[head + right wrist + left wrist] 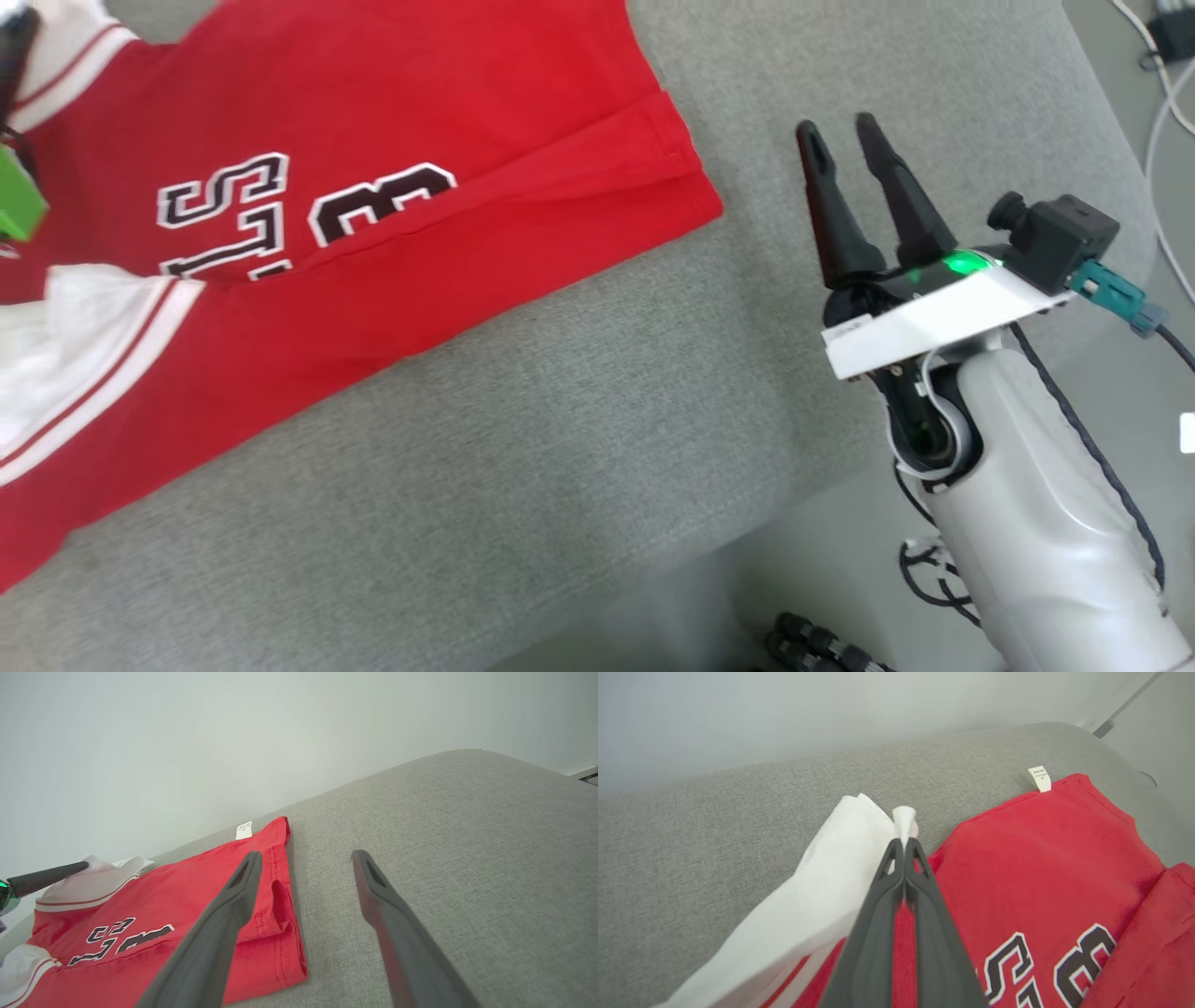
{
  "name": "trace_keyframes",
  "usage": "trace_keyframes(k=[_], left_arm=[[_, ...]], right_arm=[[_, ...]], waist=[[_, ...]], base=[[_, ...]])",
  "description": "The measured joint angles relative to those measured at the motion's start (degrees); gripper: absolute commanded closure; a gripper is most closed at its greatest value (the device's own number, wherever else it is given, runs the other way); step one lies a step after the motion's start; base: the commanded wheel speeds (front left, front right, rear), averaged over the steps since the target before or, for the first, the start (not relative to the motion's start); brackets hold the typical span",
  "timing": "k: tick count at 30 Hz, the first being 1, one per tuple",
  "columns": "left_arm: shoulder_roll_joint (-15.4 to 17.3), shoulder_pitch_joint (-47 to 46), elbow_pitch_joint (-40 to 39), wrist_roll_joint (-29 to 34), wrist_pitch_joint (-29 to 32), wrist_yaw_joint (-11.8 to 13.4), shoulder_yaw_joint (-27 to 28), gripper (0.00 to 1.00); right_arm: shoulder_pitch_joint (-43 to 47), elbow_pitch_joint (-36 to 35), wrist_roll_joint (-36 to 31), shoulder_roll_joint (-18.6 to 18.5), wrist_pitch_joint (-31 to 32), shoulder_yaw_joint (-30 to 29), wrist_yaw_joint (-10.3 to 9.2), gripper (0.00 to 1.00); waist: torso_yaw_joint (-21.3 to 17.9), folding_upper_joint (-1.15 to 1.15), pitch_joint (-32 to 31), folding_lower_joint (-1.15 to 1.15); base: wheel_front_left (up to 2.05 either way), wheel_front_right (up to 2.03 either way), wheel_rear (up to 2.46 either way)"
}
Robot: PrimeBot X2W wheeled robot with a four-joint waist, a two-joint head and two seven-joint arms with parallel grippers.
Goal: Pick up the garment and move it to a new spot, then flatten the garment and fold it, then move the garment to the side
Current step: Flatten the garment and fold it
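Observation:
The garment (392,112) is a red jersey with black-and-white lettering and white sleeves, lying mostly flat on the left of the grey padded surface (579,448). In the left wrist view my left gripper (904,842) is shut on the edge of a white sleeve (822,891), pinching a small fold of it above the red body (1041,858). My right gripper (845,131) hovers open over bare grey fabric to the right of the garment's hem. The right wrist view has its fingers (233,896) spread beside the hem (280,896), touching nothing.
The padded surface ends at a rounded edge (1055,121) on the right, with floor and cables (1162,112) beyond it. A small white label (244,830) sticks out at the garment's far corner. A pale wall (233,742) stands behind the surface.

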Motion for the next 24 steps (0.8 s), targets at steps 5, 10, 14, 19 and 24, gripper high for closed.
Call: trace_keyframes(k=[5,10,14,19,24], left_arm=[[0.1,3.2,-3.6,-4.5,-1.3,0.0,-1.9,1.00],[0.8,6.2,-8.0,-9.4,-1.8,0.0,-3.5,1.00],[1.8,8.2,-11.7,-12.4,-1.7,0.0,-5.3,1.00],[4.8,10.8,-14.9,-15.4,-1.1,0.0,-6.6,1.00],[6.7,12.7,-17.7,-18.1,-0.7,0.0,-7.5,1.00]], right_arm=[[1.9,1.0,-0.5,-1.5,0.0,-0.6,0.00,0.00],[2.7,1.7,-0.6,-2.5,0.0,-0.7,0.00,0.00],[3.7,2.1,-0.6,-3.3,0.0,-0.9,0.00,0.00],[4.3,2.2,-0.5,-3.3,0.0,-0.9,0.00,0.00],[4.3,2.3,-0.5,-3.8,0.0,-1.0,0.00,0.00]], waist=[[2.4,0.00,-2.4,0.00],[4.8,0.00,-4.8,0.00],[6.7,0.00,-6.5,0.00],[8.7,0.00,-8.1,0.00],[10.2,0.00,-9.1,0.00]], base=[[0.00,0.00,0.00],[0.00,0.00,0.00],[0.00,0.00,0.00],[0.00,0.00,0.00],[0.00,0.00,0.00]])
